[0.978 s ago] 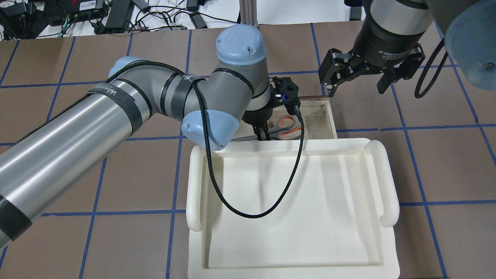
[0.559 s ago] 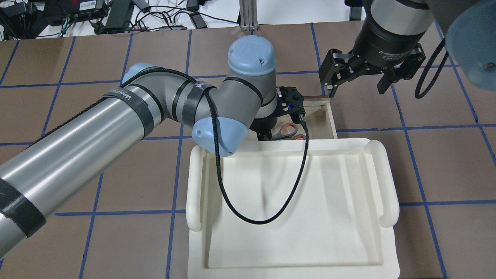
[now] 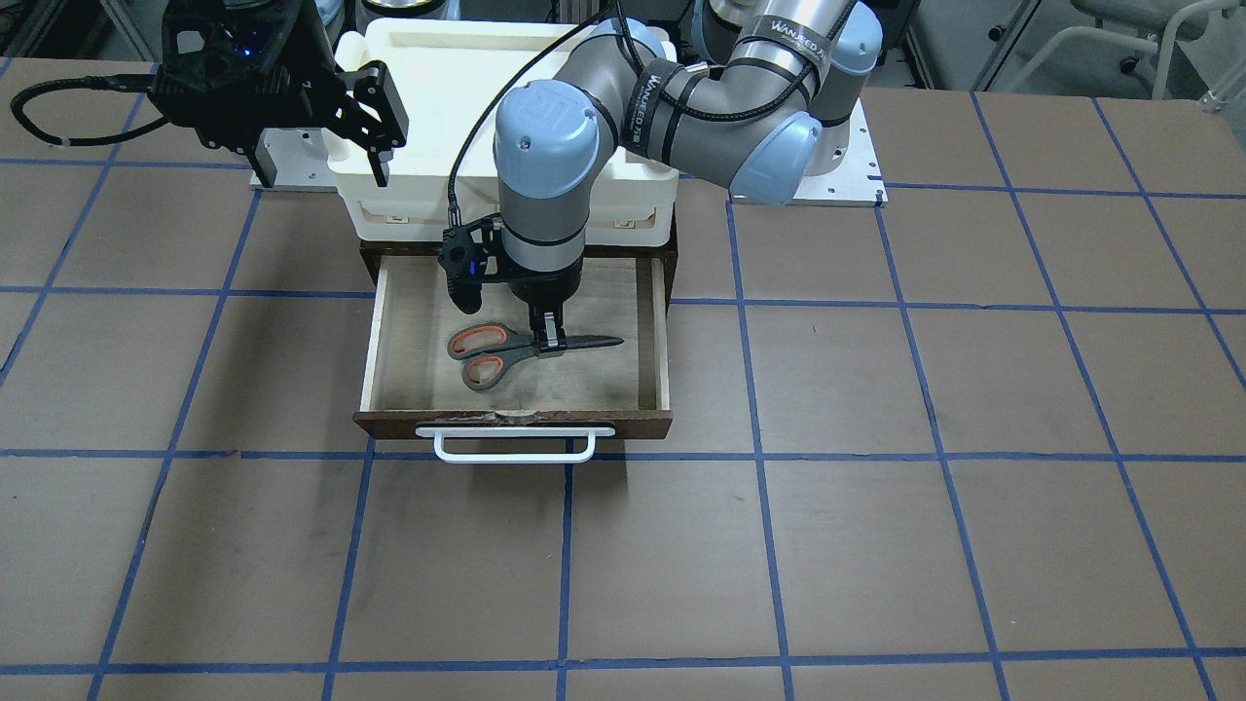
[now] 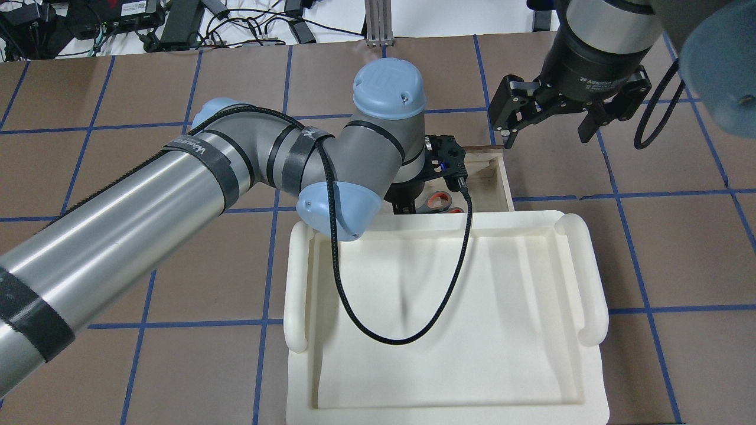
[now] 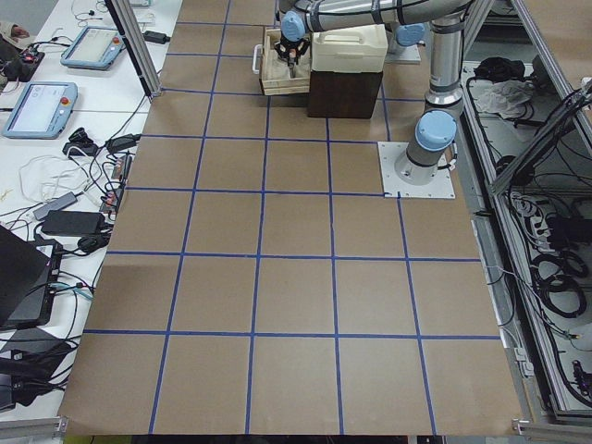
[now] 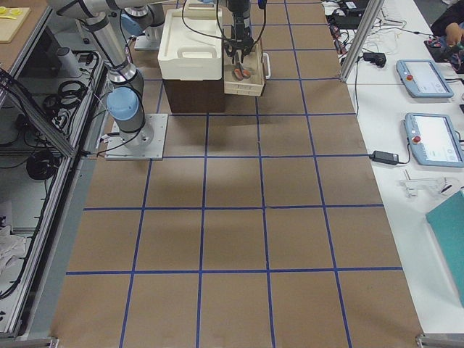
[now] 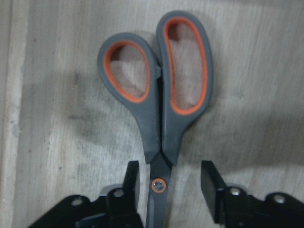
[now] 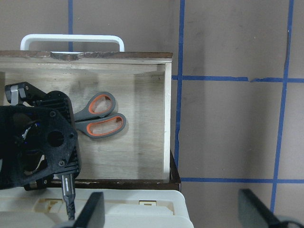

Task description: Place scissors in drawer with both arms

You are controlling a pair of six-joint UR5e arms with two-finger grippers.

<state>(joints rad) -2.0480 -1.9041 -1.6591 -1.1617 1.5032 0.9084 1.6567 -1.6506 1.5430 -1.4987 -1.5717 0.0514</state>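
Where you find the scissors [image 7: 151, 128]: flat on the light plywood floor of the drawer [image 3: 372, 341], about mid-floor. The blades are shut and lie along the drawer's front. The orange-lined loops point toward the right arm's side and the blade tip toward the left arm's side.
Left gripper [image 3: 550, 338]: you see it reaching straight down into the drawer. Its fingers [image 7: 132, 175] are released and stand astride the scissors at the pivot screw, with a gap of bare wood on each side, gripping nothing.
Left arm [image 4: 118, 206]: it crosses the table and bends at the wrist over the drawer's back part.
Right gripper [image 4: 547, 137]: spread wide and empty, it hangs in the air off the drawer's side, apart from both drawer and scissors.
Drawer: it stands open from the dark-brown cabinet [image 6: 192, 94], with its white bar handle [image 3: 516, 454] facing your side of the table.
White tray [image 4: 295, 265]: it sits on top of the cabinet, behind the open drawer.
Black cable [image 4: 407, 339]: it loops from the left wrist over the tray.
Table [image 3: 876, 487]: a brown surface gridded with blue tape.
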